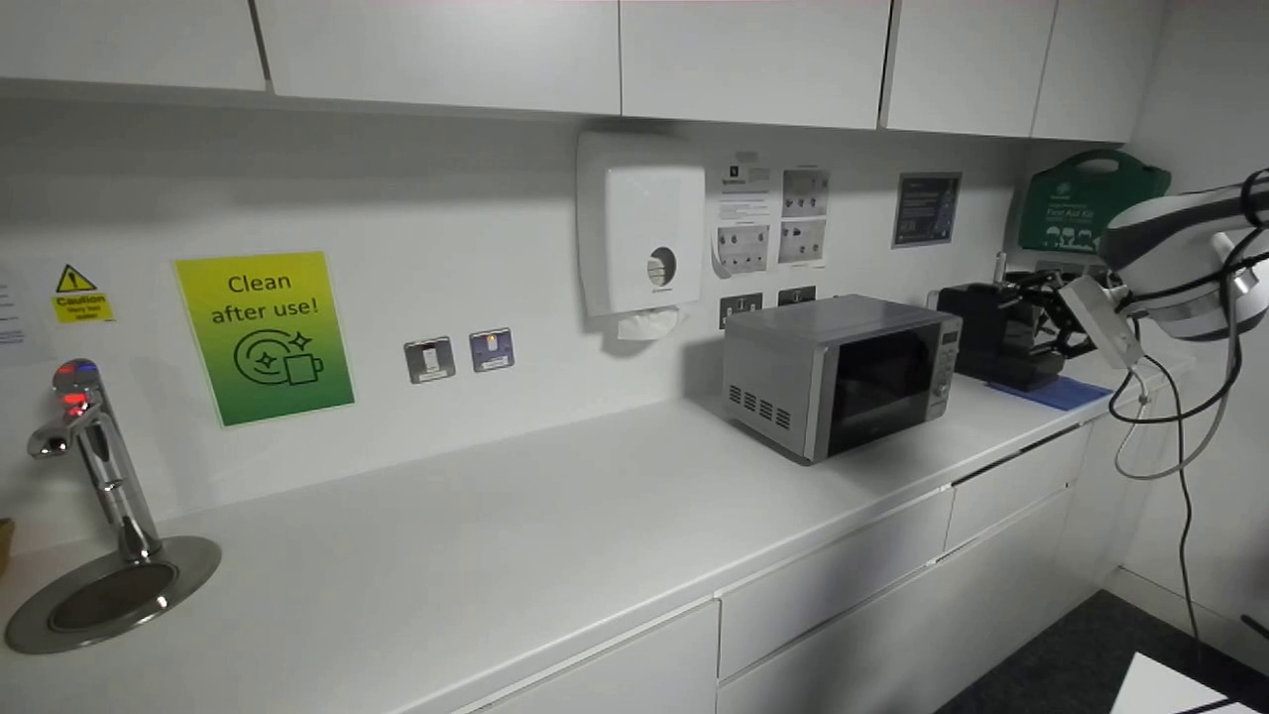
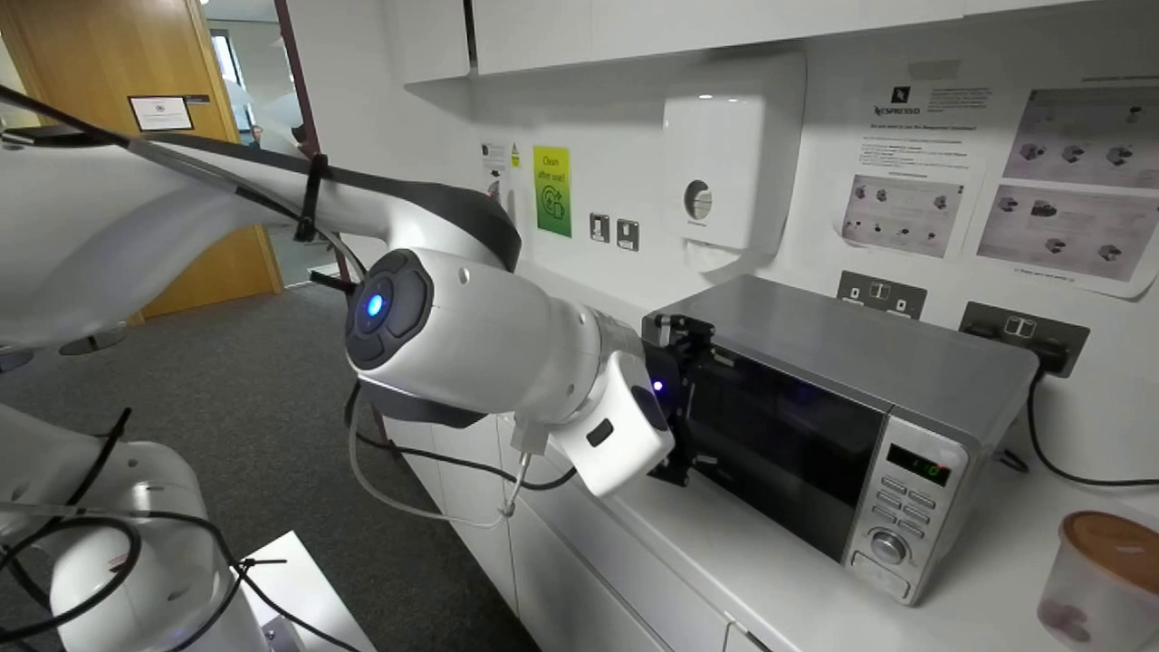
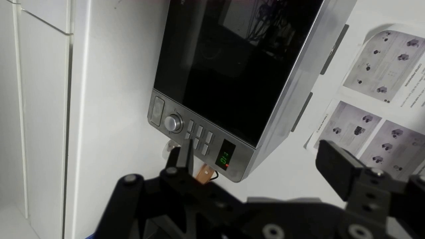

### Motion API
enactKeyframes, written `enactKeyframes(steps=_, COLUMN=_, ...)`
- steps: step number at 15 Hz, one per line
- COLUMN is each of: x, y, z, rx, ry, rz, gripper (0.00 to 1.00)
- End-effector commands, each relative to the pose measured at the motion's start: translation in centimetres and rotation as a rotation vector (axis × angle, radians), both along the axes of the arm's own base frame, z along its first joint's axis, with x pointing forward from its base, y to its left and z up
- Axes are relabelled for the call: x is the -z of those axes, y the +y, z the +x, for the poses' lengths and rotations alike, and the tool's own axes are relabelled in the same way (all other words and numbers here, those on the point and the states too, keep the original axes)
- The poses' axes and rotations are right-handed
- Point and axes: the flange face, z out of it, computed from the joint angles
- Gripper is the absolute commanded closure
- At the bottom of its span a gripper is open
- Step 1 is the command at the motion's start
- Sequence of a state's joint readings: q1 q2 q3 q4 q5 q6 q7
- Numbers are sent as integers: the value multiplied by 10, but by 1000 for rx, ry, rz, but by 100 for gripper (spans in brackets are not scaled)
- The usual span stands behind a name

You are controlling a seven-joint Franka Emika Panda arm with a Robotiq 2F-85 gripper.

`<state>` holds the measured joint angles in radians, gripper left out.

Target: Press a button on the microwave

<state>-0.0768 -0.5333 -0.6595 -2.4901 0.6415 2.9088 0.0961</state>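
Observation:
The silver-grey microwave (image 1: 773, 372) stands on the worktop in both exterior views (image 2: 842, 335). Its dark window and control strip also show in the wrist view (image 3: 239, 76), turned on its side. The strip has a round knob (image 3: 173, 122), several small buttons (image 3: 199, 131) and a lit green display (image 3: 225, 154). My gripper (image 3: 255, 144) is open, with nothing between its fingers. One finger covers part of the lower buttons in the wrist view. In an exterior view, the gripper (image 2: 715, 412) overlaps the door end away from the strip. In an exterior view, it (image 1: 1026, 315) is apart from the microwave.
A black appliance (image 1: 977, 332) on a blue cloth (image 1: 1061, 394) is beyond the microwave. A tub with a brown lid (image 2: 1118, 552) stands beside the control-strip end. A white dispenser (image 1: 639, 218) hangs on the wall under cupboards (image 1: 753, 59). Loose cables (image 1: 1180, 421) hang from the arm.

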Motion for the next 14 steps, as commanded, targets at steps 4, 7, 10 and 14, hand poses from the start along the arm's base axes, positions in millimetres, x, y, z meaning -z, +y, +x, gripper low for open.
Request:
enactKeyframes(steps=4, x=20, y=-41, z=-2, rx=4, ry=-41, rz=90, gripper=0)
enactKeyframes(steps=7, x=36, y=-74, z=-10, rx=63, ry=-85, rz=170, gripper=0)
enactKeyframes(steps=10, x=47, y=-102, z=-11, rx=111, ry=-128, rz=197, gripper=0)
enactKeyframes(steps=14, x=62, y=-131, z=4, rx=151, ry=-145, rz=196, gripper=0)
